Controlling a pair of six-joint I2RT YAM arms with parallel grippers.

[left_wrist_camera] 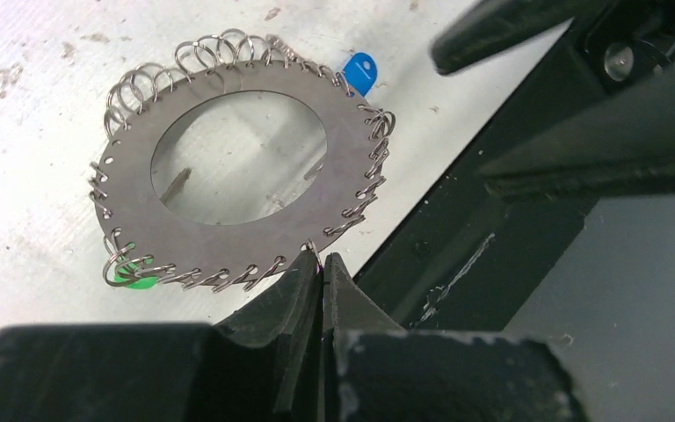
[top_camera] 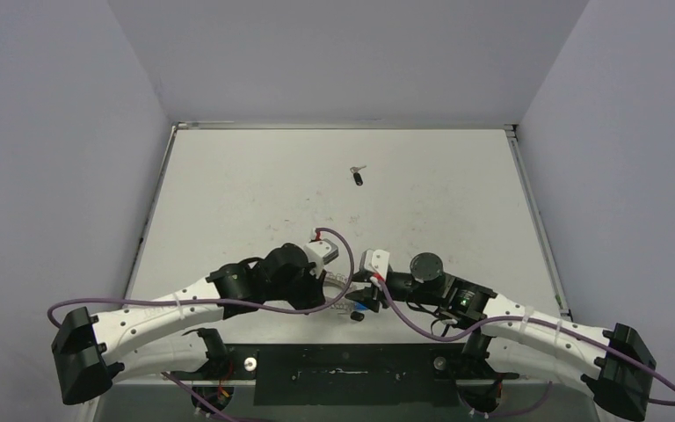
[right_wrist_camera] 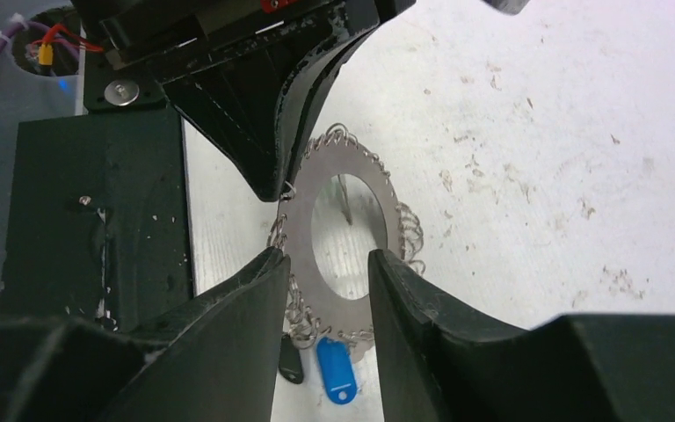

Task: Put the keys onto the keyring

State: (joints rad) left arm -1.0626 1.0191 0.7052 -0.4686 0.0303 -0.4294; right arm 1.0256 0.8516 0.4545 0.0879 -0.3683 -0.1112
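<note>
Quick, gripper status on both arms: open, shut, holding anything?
Left gripper: shut, pinching the keyring by its looped rim.
Right gripper: open, jaws apart around the keyring, nothing visibly gripped.

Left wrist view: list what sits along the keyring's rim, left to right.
green-headed key → left gripper, shut on the rim → blue-headed key. The keyring spans all three, so it has no place in the order.

Robotics lab test cell. Scuffed white table point(top_camera: 255, 202), walled in by plain grey panels point(top_camera: 53, 132); left arm point(top_camera: 158, 315) and right arm point(top_camera: 536, 327) bolted to black base plate point(top_camera: 343, 374); purple cables point(top_camera: 97, 301) looping loose.
</note>
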